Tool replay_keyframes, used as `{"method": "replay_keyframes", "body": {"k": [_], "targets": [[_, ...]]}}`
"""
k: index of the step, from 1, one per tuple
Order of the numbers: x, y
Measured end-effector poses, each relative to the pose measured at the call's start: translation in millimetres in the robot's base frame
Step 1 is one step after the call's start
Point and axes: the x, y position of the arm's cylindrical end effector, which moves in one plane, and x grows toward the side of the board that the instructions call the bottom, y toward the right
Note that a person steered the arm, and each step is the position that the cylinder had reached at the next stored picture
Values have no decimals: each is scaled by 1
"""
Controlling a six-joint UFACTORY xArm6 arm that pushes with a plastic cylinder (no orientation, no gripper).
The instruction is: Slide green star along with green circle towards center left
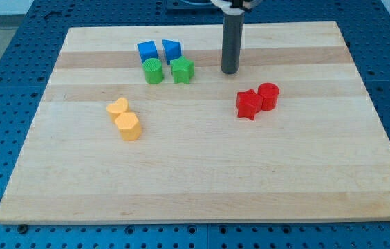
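My tip (229, 71) sits on the wooden board (202, 187) in the upper middle, rod upright, coming down from the view's top. No gripper here, just the rod end; it holds nothing and touches no block.

Nearest block: green star (182, 70), to the view's left of the tip, clear gap between them. Green circle (153, 71) just left of the star, close beside it, small gap or barely touching, hard to say. Both greens sit in the upper part of the board, a bit left of centre.

Directly above the greens, toward the view's top: two blue blocks. Blue cube (147, 50) above the green circle, the other blue block (172, 49) above the green star, shape not clear. The blues are near each other and just beside the greens, forming a tight group of four.

Below-right of the tip: red star (249, 104) and red cylinder (268, 96), touching, cylinder on the view's right. Apart from the tip.

Far from the tip, centre left of the board: yellow heart (117, 108) and yellow hexagon-like block (128, 126), touching, the second one lower and slightly right. Well apart from the green pair.
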Motion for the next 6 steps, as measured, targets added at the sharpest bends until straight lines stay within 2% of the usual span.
{"method": "replay_keyframes", "body": {"k": [2, 4, 6], "targets": [[-28, -27], [-21, -40], [-11, -26]]}}
